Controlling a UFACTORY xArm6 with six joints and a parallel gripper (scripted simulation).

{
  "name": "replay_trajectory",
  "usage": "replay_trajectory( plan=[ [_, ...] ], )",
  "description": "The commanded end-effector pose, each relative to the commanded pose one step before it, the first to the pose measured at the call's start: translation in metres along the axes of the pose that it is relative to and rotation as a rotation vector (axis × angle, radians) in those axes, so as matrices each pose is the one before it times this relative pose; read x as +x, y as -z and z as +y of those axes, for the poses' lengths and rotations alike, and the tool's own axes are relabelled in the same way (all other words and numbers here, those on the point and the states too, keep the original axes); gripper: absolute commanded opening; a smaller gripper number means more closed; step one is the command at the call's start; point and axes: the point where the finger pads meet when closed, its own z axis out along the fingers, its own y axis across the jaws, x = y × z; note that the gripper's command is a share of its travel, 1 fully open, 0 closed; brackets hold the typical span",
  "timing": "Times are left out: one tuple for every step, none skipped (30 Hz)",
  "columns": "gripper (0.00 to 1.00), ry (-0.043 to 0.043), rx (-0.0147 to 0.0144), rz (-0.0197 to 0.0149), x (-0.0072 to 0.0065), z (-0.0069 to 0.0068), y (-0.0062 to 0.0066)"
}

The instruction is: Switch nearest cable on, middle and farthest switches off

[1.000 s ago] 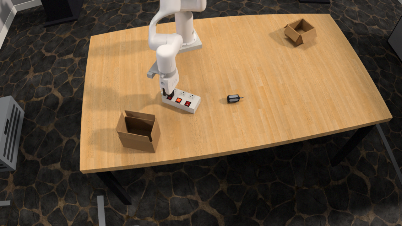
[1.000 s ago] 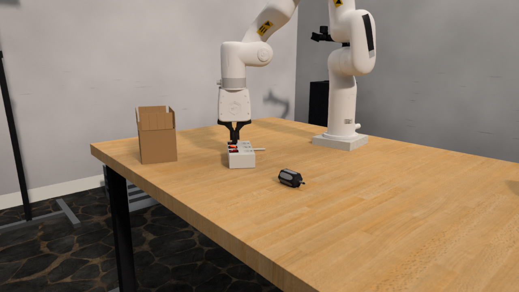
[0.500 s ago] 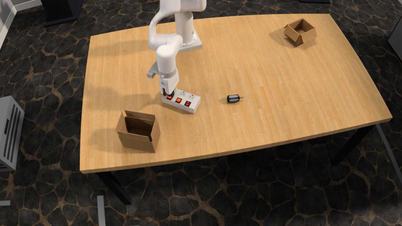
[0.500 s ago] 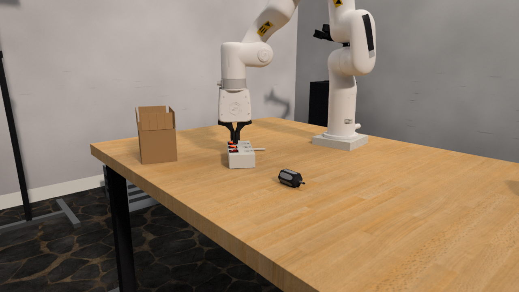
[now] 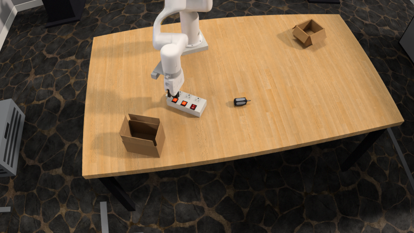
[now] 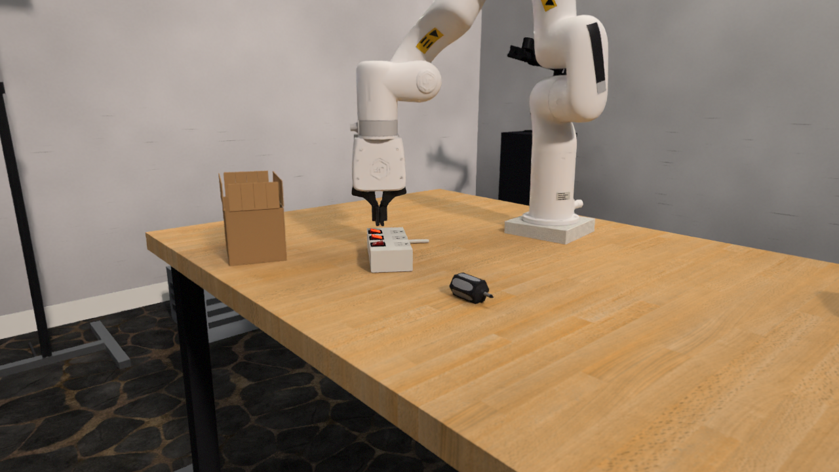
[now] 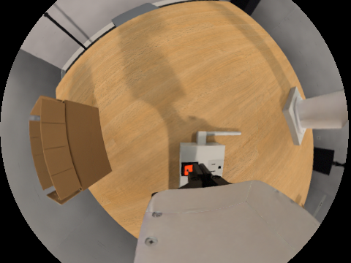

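The white power strip (image 5: 186,103) (image 6: 419,240) lies right way up on the wooden table, with its short cable stub at the end farthest from the exterior camera. The switch nearest the cable (image 5: 174,99) glows bright orange. The middle switch (image 5: 183,102) glows orange too. The farthest switch (image 5: 193,106) looks darker red. My gripper (image 6: 380,220) is shut and empty, pointing straight down, with its tips just above the cable-end switch. In the wrist view the fingers (image 7: 201,174) partly cover the strip (image 7: 202,161) beside the lit switch (image 7: 189,169).
An open cardboard box (image 5: 142,138) stands near the table's front left, close to the strip. A smaller open box (image 5: 309,31) sits at the far right corner. A small black object (image 5: 240,101) lies to the right of the strip. The arm's base (image 5: 196,43) is behind.
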Motion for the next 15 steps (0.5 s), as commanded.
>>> replay_trajectory(
  plan=[
    [0.0,0.0,0.00408,-0.00124,-0.00042,-0.00141,0.01046],
    [0.0,0.0,0.0,0.0,0.0,0.0,0.0],
    [0.0,0.0,0.0,0.0,0.0,0.0,0.0027],
    [0.0,0.0,0.0,0.0,0.0,0.0,0.00254],
    [0.0,0.0,0.0,0.0,0.0,0.0,0.00232],
    [0.0,0.0,0.0,0.0,0.0,0.0,0.00205],
    [0.0,0.0,0.0,0.0,0.0,0.0,0.00173],
    [0.0,0.0,0.0,0.0,0.0,0.0,0.00138],
    [0.0,0.0,0.0,0.0,0.0,0.0,0.00103],
    [0.0,0.0,0.0,0.0,0.0,0.0,0.00069],
    [0.0,0.0,0.0,0.0,0.0,0.0,0.00039],
    [0.0,0.0,0.0,0.0,0.0,0.0,0.00016],
    [0.0,0.0,0.0,0.0,0.0,0.0,0.00002],
    [0.0,0.0,0.0,0.0,0.0,0.0,0.0],
    [0.0,0.0,0.0,0.0,0.0,0.0,0.0]
  ],
)
